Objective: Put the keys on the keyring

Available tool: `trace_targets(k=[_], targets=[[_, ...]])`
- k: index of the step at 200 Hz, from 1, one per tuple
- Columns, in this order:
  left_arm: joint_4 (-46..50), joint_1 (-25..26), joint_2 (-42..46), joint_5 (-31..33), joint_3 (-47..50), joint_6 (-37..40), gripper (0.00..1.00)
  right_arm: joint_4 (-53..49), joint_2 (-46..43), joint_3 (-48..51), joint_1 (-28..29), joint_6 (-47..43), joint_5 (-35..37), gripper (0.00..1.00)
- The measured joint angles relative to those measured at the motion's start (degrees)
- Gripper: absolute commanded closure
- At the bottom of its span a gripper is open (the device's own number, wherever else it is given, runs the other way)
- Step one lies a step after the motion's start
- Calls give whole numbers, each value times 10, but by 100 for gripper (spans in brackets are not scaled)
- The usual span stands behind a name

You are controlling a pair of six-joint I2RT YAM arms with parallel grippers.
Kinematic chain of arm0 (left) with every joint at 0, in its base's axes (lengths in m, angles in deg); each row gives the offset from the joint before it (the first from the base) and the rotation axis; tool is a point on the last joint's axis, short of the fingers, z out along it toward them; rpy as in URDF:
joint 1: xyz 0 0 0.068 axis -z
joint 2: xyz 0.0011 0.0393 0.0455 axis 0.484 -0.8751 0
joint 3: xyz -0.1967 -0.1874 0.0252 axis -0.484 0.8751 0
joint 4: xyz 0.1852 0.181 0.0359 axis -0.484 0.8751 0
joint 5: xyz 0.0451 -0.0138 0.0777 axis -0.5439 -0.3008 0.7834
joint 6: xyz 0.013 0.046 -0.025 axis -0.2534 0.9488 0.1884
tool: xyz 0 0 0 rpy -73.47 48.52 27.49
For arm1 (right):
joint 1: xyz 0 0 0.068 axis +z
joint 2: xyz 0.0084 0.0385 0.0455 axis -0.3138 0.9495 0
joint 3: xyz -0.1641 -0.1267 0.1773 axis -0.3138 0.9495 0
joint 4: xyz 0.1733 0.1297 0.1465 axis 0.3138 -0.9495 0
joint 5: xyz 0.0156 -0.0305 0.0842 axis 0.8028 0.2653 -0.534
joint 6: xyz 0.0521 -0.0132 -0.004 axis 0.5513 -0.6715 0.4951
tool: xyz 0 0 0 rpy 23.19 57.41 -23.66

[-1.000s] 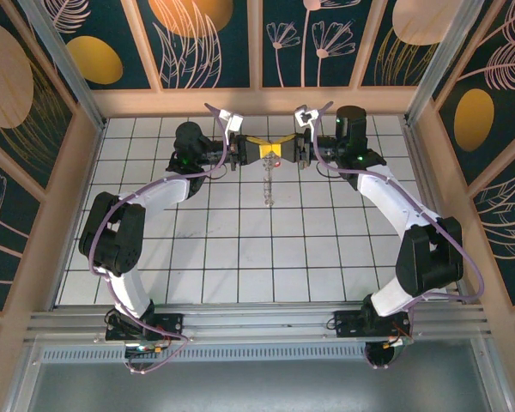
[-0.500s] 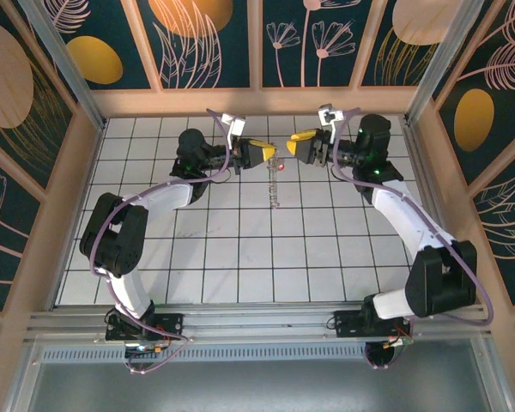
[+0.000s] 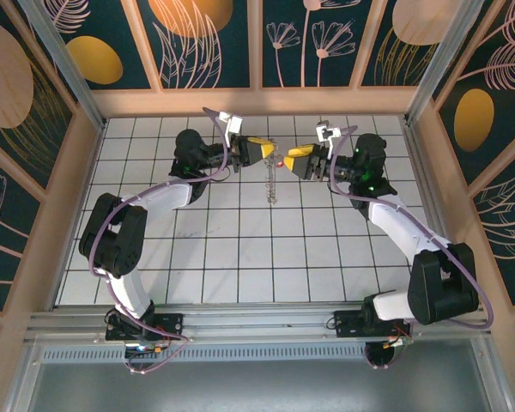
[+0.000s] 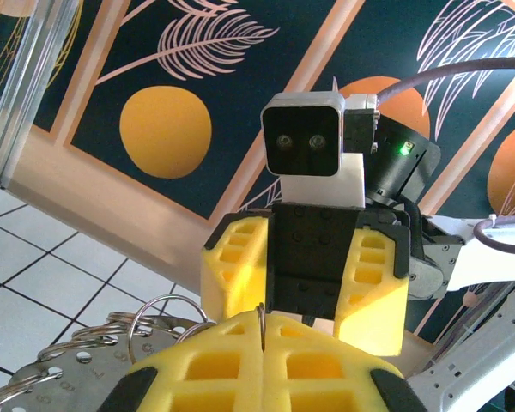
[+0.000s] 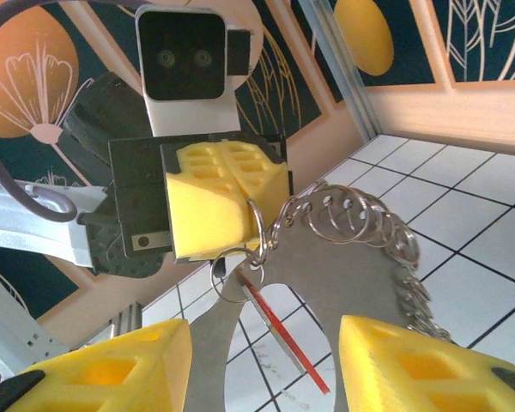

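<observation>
- Over your tiled surface (image 3: 240, 257), the left gripper (image 3: 270, 153) pinches the keyring (image 3: 272, 182), likely light and floppy.
- Right gripper (image 3: 288, 159) released; take the stiff key (image 5: 283, 339) by its red head.

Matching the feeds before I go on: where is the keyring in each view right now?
Top external: the keyring dangles over the far middle tiles, under the left gripper.
Left wrist: the keyring is at bottom left, its rings beside the shut yellow fingers.
Right wrist: the keyring is in the centre, between the fingers of the open right gripper.
Shared landmark: the left gripper's yellow fingers, pinching one ring.
</observation>
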Motion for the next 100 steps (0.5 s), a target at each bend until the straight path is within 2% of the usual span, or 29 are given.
trace_targets(k=[52, 62, 87, 100], targets=[[-4, 0, 5, 0, 0, -3, 100, 19, 35, 0, 23, 2, -1, 54], [-5, 0, 6, 0, 0, -4, 100, 20, 42, 0, 28, 1, -3, 60], [-4, 0, 6, 0, 0, -4, 100, 20, 51, -1, 38, 2, -10, 87], [-4, 0, 6, 4, 0, -4, 100, 21, 51, -1, 41, 0, -13, 98]])
